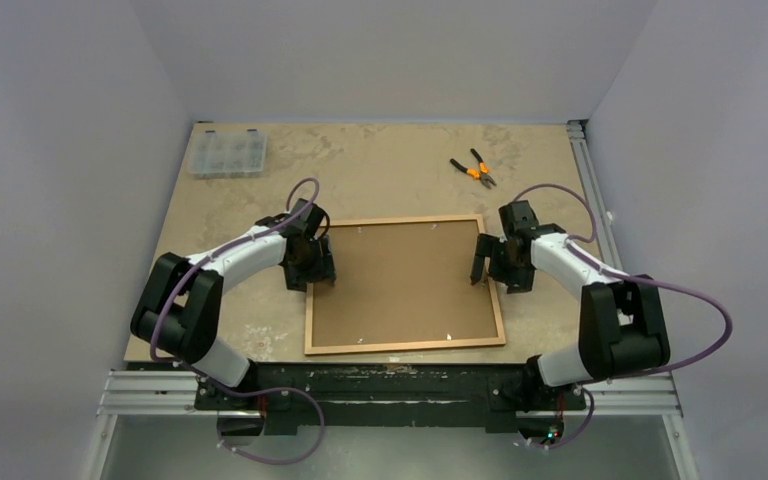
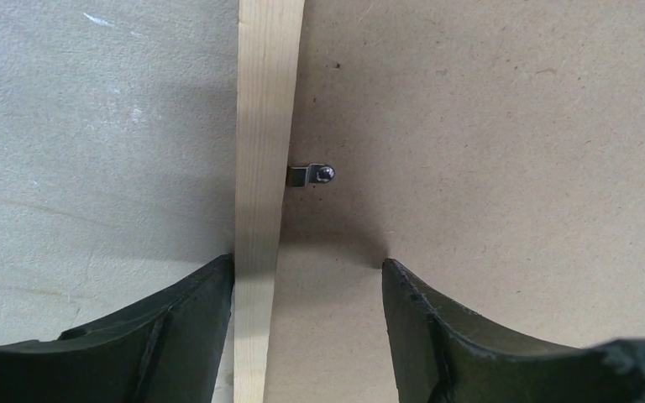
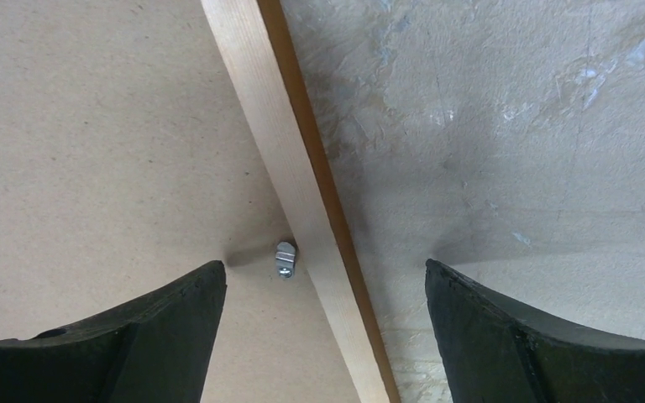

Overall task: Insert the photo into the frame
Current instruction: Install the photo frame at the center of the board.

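Note:
The frame (image 1: 405, 346) lies back-up on the table, light wood rails around a brown hardboard backing panel (image 1: 405, 285). The photo is hidden. My left gripper (image 1: 318, 278) is open astride the left rail (image 2: 264, 126). One finger is beside the rail's outer edge and the other over the backing (image 2: 487, 151), below a small metal clip (image 2: 312, 175). My right gripper (image 1: 482, 270) is open astride the right rail (image 3: 273, 109), with a metal clip (image 3: 285, 256) between its fingers. Neither gripper holds anything.
A clear plastic organiser box (image 1: 227, 153) sits at the table's far left corner. Orange-handled pliers (image 1: 475, 169) lie at the far right. An aluminium rail (image 1: 588, 180) runs along the right table edge. Grey walls enclose three sides.

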